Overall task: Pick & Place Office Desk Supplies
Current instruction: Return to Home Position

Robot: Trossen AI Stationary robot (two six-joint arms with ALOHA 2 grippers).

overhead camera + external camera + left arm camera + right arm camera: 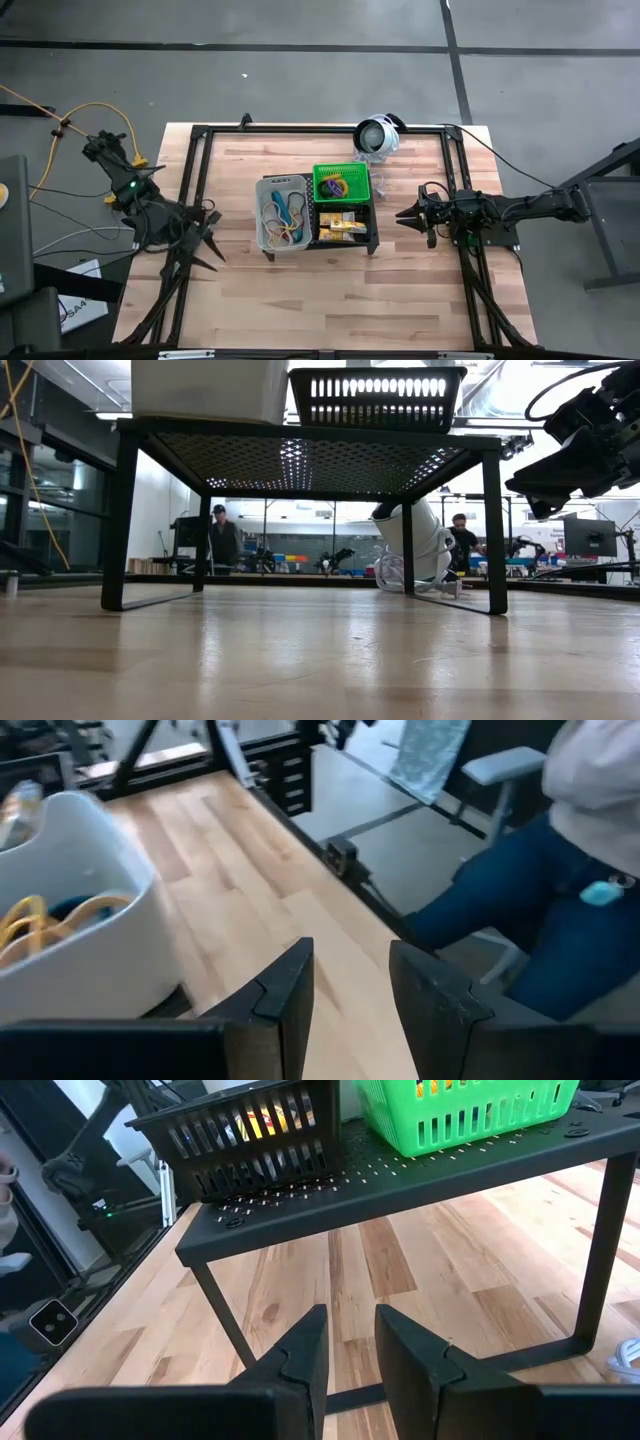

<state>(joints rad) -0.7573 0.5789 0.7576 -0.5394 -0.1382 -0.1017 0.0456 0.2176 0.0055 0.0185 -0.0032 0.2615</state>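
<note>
Arms point(150, 212) flanking stand point(450, 1175), fingers point(285, 1000) slightly parted.

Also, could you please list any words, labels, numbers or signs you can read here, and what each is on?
Only part of one print reads.
White sheet left of the table: dark print, "SA" readable, the rest unclear.
White square tag off the table's edge: a round mark, no letters.
Clear bin, green bin, black bin: no labels show.
</note>
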